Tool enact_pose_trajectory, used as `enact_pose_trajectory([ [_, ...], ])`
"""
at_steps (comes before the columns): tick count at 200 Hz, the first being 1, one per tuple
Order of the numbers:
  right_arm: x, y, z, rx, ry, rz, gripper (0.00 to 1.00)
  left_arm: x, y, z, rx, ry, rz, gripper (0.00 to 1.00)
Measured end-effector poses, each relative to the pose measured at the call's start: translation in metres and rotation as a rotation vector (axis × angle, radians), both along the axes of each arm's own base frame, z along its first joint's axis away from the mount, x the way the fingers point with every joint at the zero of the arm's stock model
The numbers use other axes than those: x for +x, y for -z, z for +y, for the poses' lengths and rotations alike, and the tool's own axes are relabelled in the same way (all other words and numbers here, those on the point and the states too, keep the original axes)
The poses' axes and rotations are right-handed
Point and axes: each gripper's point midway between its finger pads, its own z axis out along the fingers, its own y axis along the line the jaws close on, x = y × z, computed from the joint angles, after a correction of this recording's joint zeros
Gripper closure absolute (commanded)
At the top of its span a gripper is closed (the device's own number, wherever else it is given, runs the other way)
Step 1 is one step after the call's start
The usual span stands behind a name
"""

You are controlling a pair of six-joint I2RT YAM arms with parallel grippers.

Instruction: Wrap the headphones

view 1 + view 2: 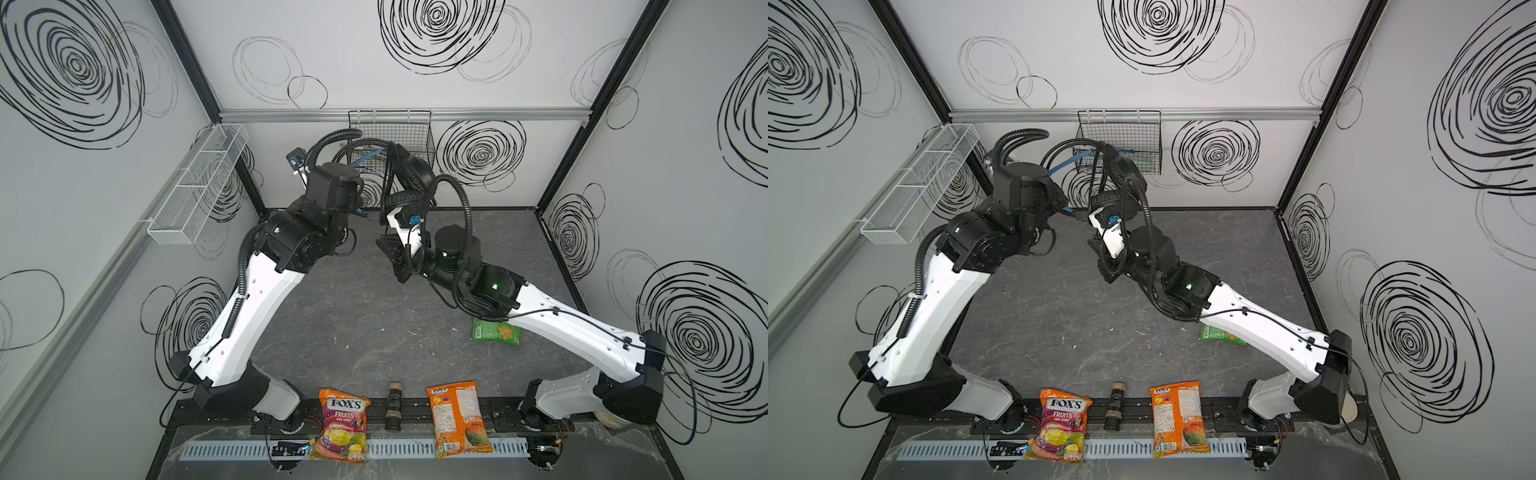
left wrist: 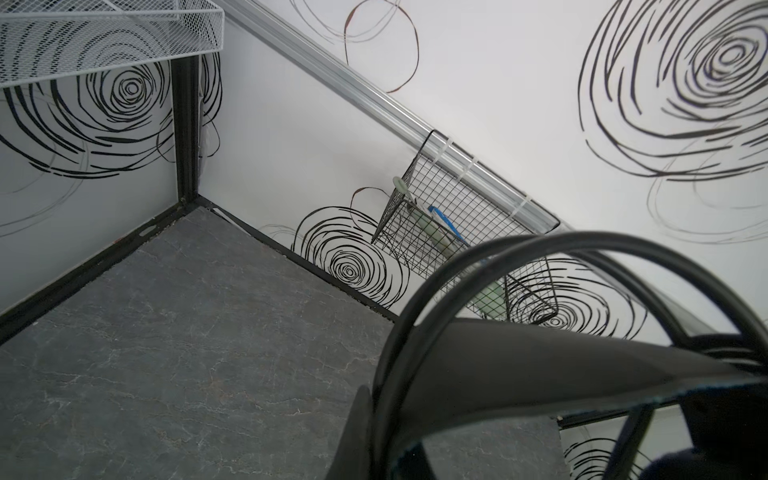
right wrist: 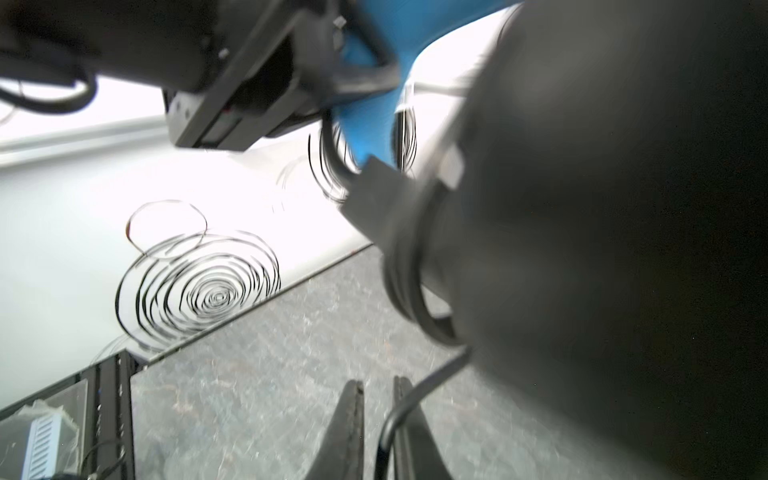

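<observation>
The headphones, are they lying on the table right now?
No, the headphones hang in the air in front of the black wire basket, above the table.

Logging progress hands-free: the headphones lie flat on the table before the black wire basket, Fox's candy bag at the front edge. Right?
Not flat on the table: both top views show the headphones held up in the air between the arms. They are in front of the black wire basket, and the Fox's candy bag lies at the front edge.
</observation>
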Motion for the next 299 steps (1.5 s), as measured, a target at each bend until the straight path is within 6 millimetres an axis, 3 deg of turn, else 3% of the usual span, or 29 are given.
enact_pose_trajectory([
  [37,-0.001,0.024,-0.002,-0.166,0.056,-0.040,0.96,0.009,0.022,-0.004,0.135,0.027,0.058,1.00],
  [69,-0.009,0.035,-0.007,-0.296,0.057,-0.086,0.93,0.007,0.053,-0.009,0.206,0.081,0.108,1.00],
  [98,-0.031,0.043,-0.006,-0.421,0.008,-0.152,0.90,-0.004,0.066,-0.007,0.230,0.135,0.132,1.00],
  [133,-0.071,0.036,-0.004,-0.652,-0.026,-0.390,0.96,-0.016,0.069,-0.016,0.245,0.262,0.137,1.00],
  [166,-0.087,0.037,-0.003,-0.803,-0.043,-0.524,0.95,-0.022,0.084,-0.019,0.258,0.309,0.161,1.00],
  [191,-0.110,0.025,0.010,-0.754,-0.102,-0.547,0.88,-0.011,0.108,-0.008,0.287,0.255,0.201,1.00],
  [207,-0.115,0.015,0.013,-0.686,-0.110,-0.505,0.91,-0.007,0.123,-0.001,0.303,0.235,0.238,1.00],
  [230,-0.097,0.012,0.009,-0.570,-0.099,-0.348,0.99,-0.007,0.127,0.002,0.297,0.228,0.246,1.00],
  [252,-0.075,0.021,-0.003,-0.482,-0.065,-0.195,0.99,-0.006,0.122,-0.001,0.257,0.230,0.222,1.00],
  [280,-0.059,0.028,-0.036,-0.336,-0.033,-0.045,0.83,-0.009,0.111,-0.003,0.213,0.238,0.188,1.00],
  [299,-0.052,0.006,-0.070,-0.186,0.006,-0.011,0.63,-0.010,0.098,-0.006,0.181,0.250,0.161,1.00],
])
